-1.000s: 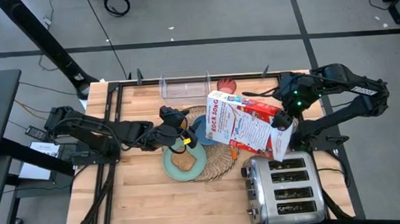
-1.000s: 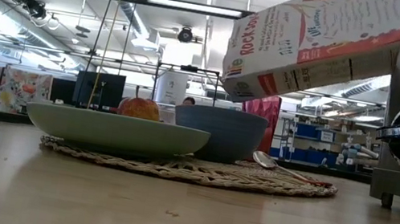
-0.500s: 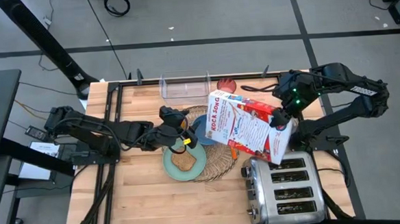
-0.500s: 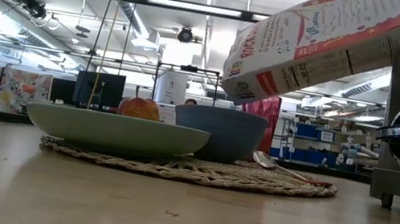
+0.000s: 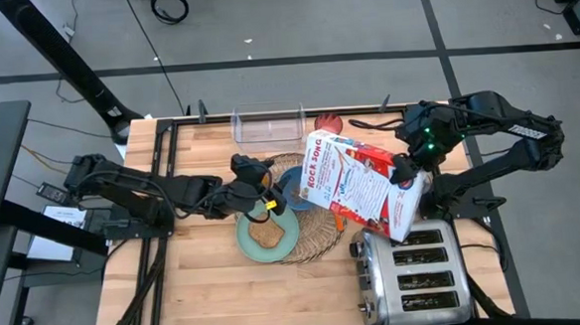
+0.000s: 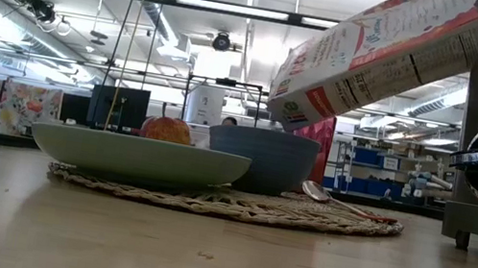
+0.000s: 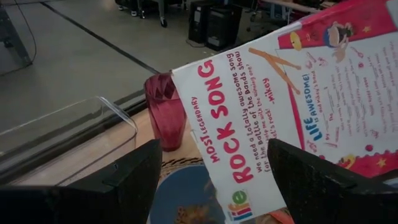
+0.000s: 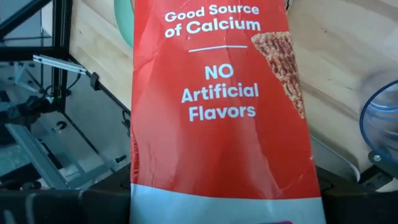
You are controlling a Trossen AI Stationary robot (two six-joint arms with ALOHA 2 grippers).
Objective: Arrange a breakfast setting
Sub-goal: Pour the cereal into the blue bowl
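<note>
My right gripper [image 5: 407,172] is shut on a red and white cereal box [image 5: 361,184], which slants above the blue bowl [image 6: 261,157] with its left end [image 6: 277,111] lowest. The bowl, a mint-green plate [image 5: 267,236] carrying a toast slice [image 5: 266,235] and an orange-handled utensil [image 5: 340,220] lie on the round wicker placemat [image 5: 314,243]. An apple [image 6: 167,129] shows behind the plate. The red cup [image 7: 165,109] stands beyond the mat. My left gripper [image 7: 211,171] hangs open above the plate and bowl, holding nothing. My right gripper pinches the cereal box near its raised right end [image 8: 217,199], one finger [image 8: 102,204] on each broad face, the narrow red side panel between them. The fingers slant down from the table's right. The box hangs clear of the table, tipped toward the bowl.
A chrome toaster [image 5: 413,273] stands at the near right, just under the box's raised end. A clear plastic tub [image 5: 266,125] sits at the far edge beside the red cup. Bare wood lies at the near left.
My right gripper has rolled at the wrist without shifting place, turning the cereal box about its length. The box's low end over the bowl has swung slightly toward the table's right and its printed face has tipped further over.
</note>
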